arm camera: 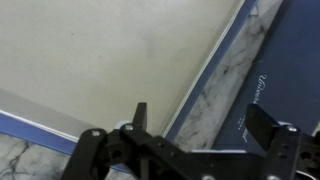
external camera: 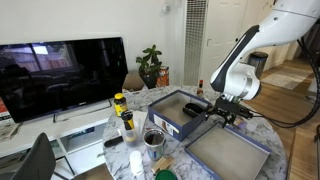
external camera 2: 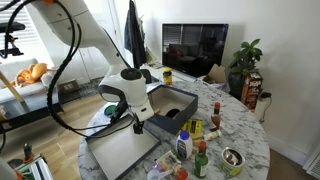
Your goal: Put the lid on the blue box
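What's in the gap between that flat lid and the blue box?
Only a narrow strip of bare marble table separates the lid from the blue box; the wrist view shows it.

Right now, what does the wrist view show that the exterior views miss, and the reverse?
Only the wrist view: white lettering on the blue box, and the open fingers with the rim of the lid between them. Only the exterior views: the television, the plant, the bottles and the robot's arm. Both: the lid, the blue box and the marble table.
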Robot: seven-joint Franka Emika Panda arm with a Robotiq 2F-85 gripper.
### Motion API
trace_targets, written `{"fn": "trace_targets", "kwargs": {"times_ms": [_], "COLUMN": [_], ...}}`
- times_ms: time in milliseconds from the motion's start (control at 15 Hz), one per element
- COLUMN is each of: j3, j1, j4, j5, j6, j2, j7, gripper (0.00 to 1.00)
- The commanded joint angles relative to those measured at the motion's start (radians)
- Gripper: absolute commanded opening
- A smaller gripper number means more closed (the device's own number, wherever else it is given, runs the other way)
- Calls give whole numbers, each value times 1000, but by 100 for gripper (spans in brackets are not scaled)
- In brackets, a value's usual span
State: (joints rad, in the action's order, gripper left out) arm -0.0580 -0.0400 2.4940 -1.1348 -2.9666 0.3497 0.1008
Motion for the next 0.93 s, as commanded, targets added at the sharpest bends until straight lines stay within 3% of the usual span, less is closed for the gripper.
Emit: {"fn": "trace_targets", "kwargs": {"times_ms": [0,467,533,867], "j3": [-18,-28,-29,-53], "j1": [9,23,26,49], "j4": [-45,-89,-94,-129], "j5": [-31,-77,-87,-198], "j6": [-20,-30,-32,-73], "j2": [56,124,132,164], "j7": [-38,-71,-77,-154], "gripper": [100,98,84,45]}}
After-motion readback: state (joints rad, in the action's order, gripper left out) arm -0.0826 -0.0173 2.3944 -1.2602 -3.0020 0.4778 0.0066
